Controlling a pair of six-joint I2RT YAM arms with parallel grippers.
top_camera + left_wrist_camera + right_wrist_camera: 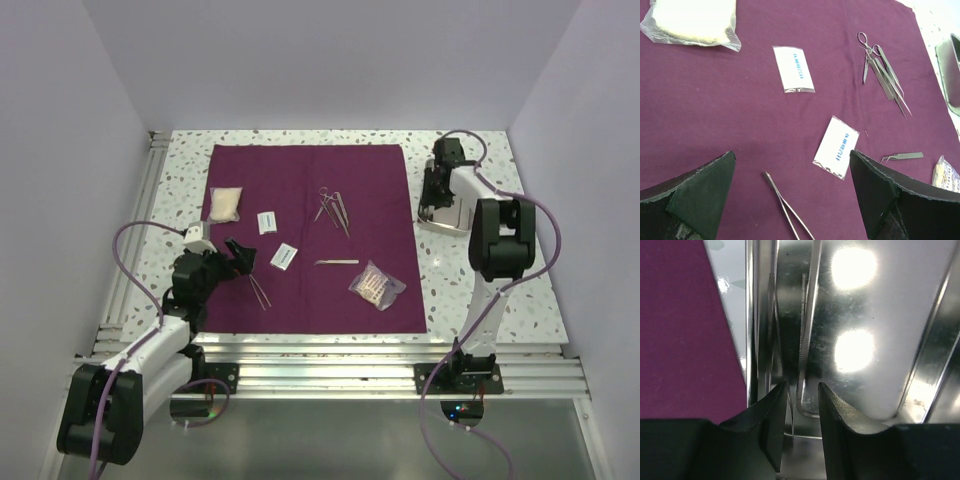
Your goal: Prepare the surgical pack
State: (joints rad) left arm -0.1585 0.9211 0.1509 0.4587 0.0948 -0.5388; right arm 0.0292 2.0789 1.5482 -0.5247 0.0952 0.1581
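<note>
Our left end effector (791,155) hovers wide open and empty over the maroon drape (300,190). Our right end effector (802,390) stands partly open, gripping nothing, astride tweezers (804,330) in the steel tray (880,390).

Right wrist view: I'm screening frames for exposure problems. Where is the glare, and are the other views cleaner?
Right wrist view: two blown-out lamp reflections on the steel tray, streaky highlights along its rim. Left wrist view: even light, the plum drape sharp. Top external view: soft, uniform light.

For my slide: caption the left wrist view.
Open left gripper above maroon drape, tweezers and two labelled packets below.
</note>
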